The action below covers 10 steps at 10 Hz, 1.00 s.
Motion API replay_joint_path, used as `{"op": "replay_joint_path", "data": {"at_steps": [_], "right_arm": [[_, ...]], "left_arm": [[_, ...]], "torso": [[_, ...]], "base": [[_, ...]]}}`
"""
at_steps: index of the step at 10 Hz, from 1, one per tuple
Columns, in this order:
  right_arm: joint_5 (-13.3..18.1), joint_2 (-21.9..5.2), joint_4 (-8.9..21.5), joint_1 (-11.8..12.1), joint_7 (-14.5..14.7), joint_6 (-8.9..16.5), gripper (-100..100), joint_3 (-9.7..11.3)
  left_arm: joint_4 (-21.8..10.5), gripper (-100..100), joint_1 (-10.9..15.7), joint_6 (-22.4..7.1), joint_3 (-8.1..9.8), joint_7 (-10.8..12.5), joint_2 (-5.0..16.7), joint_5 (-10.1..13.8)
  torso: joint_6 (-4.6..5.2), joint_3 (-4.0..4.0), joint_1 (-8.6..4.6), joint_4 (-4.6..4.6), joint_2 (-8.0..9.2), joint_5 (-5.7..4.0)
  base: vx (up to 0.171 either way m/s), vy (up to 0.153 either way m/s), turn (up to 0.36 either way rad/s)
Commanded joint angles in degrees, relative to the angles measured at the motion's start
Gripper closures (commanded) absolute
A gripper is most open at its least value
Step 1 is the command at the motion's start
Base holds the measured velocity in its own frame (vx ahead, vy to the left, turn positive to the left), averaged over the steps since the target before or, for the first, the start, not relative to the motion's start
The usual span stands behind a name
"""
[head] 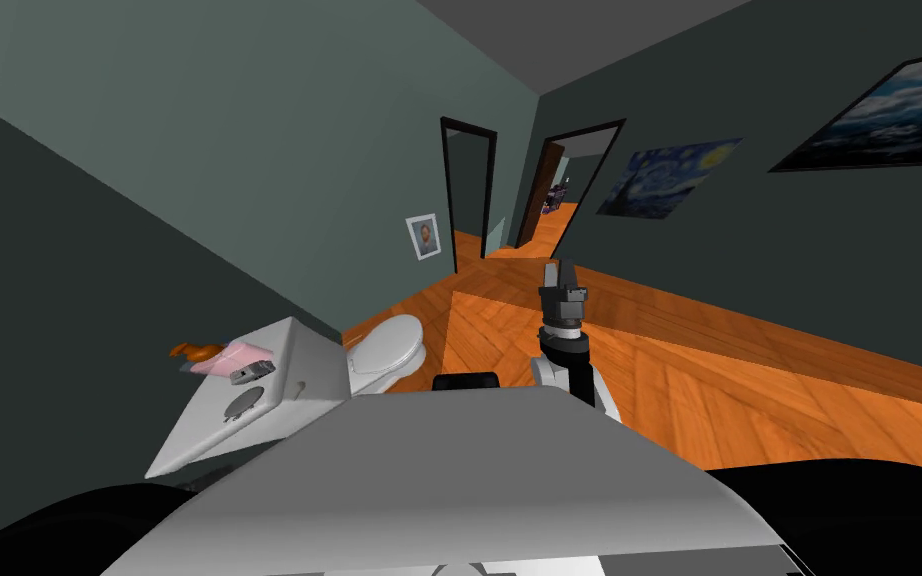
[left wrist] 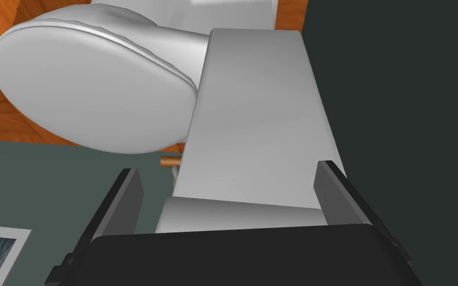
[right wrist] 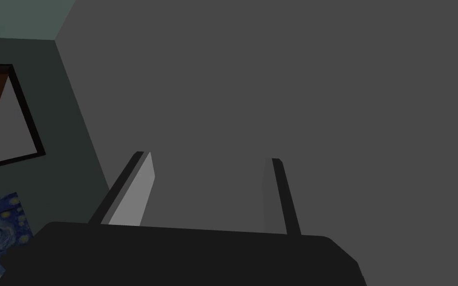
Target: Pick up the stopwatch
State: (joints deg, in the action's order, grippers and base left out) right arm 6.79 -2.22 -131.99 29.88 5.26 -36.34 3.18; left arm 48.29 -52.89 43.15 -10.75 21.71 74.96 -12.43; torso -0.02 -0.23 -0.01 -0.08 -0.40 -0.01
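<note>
Stopwatch lies near the white toilet tank's front edge, beside a pink cloth. Toilet bowl adjoins. Floor open rightward. Left gripper and right gripper fingers spread.

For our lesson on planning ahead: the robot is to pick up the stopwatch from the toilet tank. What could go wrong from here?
1. The stopwatch lies near a pink item on the toilet tank; the fingers may grab or knock that instead.
2. It sits near the tank's edge; a nudge could push it off.
3. The open left gripper points at a bare part of the tank, so it may bump it while realigning.
</note>
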Motion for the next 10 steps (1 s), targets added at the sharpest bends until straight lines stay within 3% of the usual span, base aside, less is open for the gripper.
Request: {"op": "replay_joint_path", "data": {"at_steps": [1, 4, 5, 6, 7, 8, 10], "right_arm": [[0.0, 0.0, 0.0, 0.0, 0.0, 0.0, 0, 0.0], [0.0, 0.0, 0.0, 0.0, 0.0, 0.0, 0, 0.0], [0.0, 0.0, 0.0, 0.0, 0.0, 0.0, 0, 0.0], [0.0, 0.0, 0.0, 0.0, 0.0, 0.0, 0, 0.0], [0.0, 0.0, 0.0, 0.0, 0.0, 0.0, 0, 0.0], [0.0, 0.0, 0.0, 0.0, 0.0, 0.0, 0, 0.0], [0.0, 0.0, 0.0, 0.0, 0.0, 0.0, 0, 0.0]], "left_arm": [[-2.3, -100, -0.8, 0.0, 0.51, 1.1, 1.8, -0.9], [-4.2, -100, -0.5, 0.1, 1.25, 1.6, 2.6, -1.4], [-3.4, -100, -1.3, -0.1, 1.36, 1.4, 2.5, -1.1], [-3.4, 0, -1.2, -0.1, 1.40, 1.4, 2.6, -1.1], [-2.8, -100, -1.4, 0.1, 1.43, -1.4, 2.0, -0.9], [-2.8, -100, -1.4, 0.1, 1.43, -1.5, 2.0, -0.9], [-2.2, -100, -1.5, 0.3, 1.45, -4.4, 1.4, -0.6]], "torso": [[0.00, 0.00, 0.00, 0.00, 0.00, 0.00], [0.01, -0.17, 0.21, -0.07, -0.27, 0.05], [0.03, -0.13, 0.44, -0.05, -0.22, 0.10], [-0.03, 0.03, 0.26, 0.01, 0.07, 0.10], [-0.05, 0.18, 0.05, 0.07, 0.32, 0.04], [-0.15, 0.12, 0.11, 0.06, 0.18, 0.05], [-0.07, 0.02, 0.13, 0.01, 0.02, 0.05]], "base": [[0.212, 0.024, -0.196], [0.193, 0.082, -0.137], [0.076, 0.076, -0.045], [0.015, 0.013, 0.000], [0.107, 0.054, 0.282], [0.142, 0.041, 0.179], [0.149, 0.040, 0.161]]}}
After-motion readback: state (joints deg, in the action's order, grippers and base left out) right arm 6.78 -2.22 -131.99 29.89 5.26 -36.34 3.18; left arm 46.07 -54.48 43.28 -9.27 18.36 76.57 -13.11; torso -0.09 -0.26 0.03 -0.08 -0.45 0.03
